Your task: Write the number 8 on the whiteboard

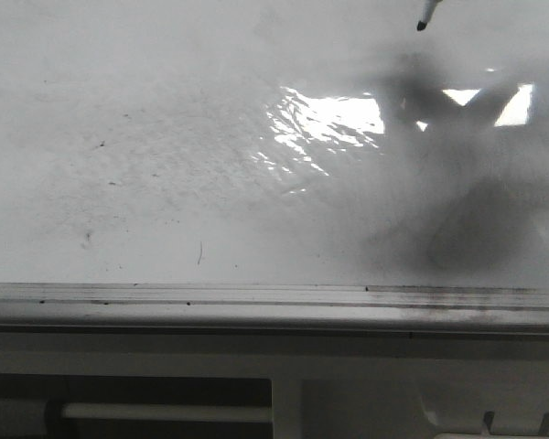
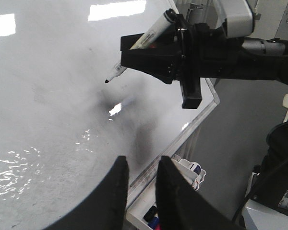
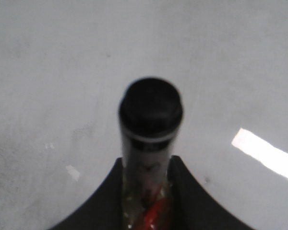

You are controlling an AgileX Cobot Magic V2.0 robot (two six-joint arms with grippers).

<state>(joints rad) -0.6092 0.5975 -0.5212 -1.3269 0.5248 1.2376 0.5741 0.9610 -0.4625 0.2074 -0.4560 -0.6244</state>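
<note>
Right gripper (image 2: pixel 149 57) grips cylindrical marker (image 2: pixel 144 40) above glossy whiteboard (image 1: pixel 165 165).

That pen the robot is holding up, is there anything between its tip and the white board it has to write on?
Nothing visible. The right hand grips the marker, whose dark tip hangs just off the whiteboard. Only bare glossy board with grey smudges lies under the tip. The left hand sits apart, near the board's edge, empty. No 8 is drawn yet.

- Right gripper (image 2: pixel 127 55): matte black, angular wedge-shaped fingers on a black block body.
- Left gripper (image 2: pixel 140 191): two curved, smooth black fingers.
- Right arm (image 2: pixel 237 14): grey-white housing.
</note>
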